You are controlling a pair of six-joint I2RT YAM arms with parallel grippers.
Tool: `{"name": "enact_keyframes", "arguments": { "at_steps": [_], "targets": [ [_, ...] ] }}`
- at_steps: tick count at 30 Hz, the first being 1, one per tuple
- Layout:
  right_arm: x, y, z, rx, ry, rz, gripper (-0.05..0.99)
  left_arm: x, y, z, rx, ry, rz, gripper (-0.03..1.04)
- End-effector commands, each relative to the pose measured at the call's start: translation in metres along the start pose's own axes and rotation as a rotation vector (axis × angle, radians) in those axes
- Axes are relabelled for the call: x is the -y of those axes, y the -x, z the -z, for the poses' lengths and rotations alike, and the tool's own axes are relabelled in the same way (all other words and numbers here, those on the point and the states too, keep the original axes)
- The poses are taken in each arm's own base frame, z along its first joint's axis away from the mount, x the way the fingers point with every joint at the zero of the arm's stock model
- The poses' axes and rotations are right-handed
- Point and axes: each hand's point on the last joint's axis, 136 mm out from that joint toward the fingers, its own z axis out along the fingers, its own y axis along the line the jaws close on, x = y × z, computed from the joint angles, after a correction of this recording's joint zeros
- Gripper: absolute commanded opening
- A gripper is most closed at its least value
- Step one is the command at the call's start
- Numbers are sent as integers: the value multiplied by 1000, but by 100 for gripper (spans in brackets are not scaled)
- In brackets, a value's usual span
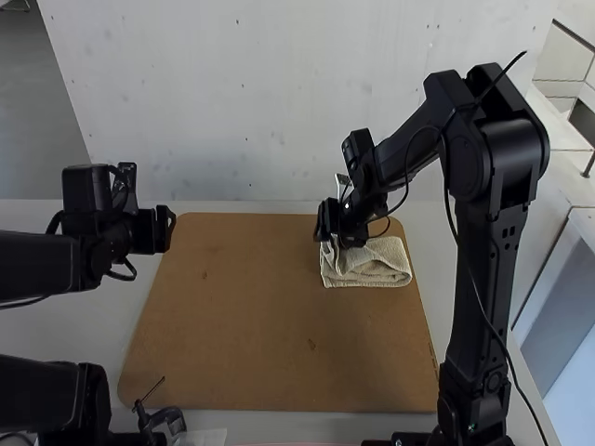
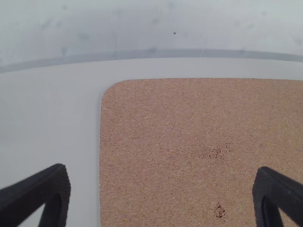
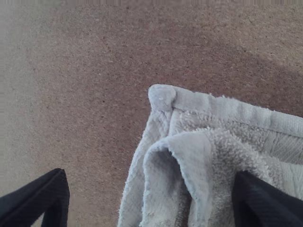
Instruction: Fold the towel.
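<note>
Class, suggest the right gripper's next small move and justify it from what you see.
Probably ease the right gripper shut on the raised fold of the towel: its fingers stand apart with that fold between them, and the upper layer looks rumpled, so it may need straightening.

matte black arms, thin black cables, black tapered fingers [image 2: 42,194]

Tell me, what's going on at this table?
A robot with two arms is at work on a small, light towel. It lies folded and a little rumpled at the far right of a brown board. The right gripper is right at the towel, with its fingers wide apart and a raised fold between them. The left gripper hangs open and empty, off at the board's left side.
</note>
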Motion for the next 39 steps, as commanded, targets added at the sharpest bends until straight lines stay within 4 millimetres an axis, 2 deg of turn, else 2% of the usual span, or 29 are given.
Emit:
{"name": "enact_keyframes", "arguments": {
  "at_steps": [1,3,9,15,18,19,24,30,33,39],
  "targets": [
    [-21,17,8,35,69,-22,77,-2,-4,0,-3,0,11,85],
    [-26,14,7,26,90,-19,82,-1,-5,0,-5,-2,11,85],
    [-40,16,6,41,122,-30,83,-4,-4,1,-3,3,14,85],
    [-65,16,17,46,162,-11,82,-4,-4,1,-2,3,16,85],
    [-65,13,9,37,163,-7,82,-4,-6,1,-4,3,16,85],
    [-62,15,0,38,162,-12,83,-4,-8,2,-7,3,17,85],
    [-51,14,-17,22,148,-31,83,-7,-9,3,-4,2,26,85],
    [-42,25,-28,59,151,-47,83,-8,-8,4,-1,3,29,85],
    [-39,29,-26,71,149,-54,86,-8,-9,4,-3,3,29,85],
    [-46,43,-7,117,166,-65,94,-9,-9,3,-4,4,30,85]
  ]
}}
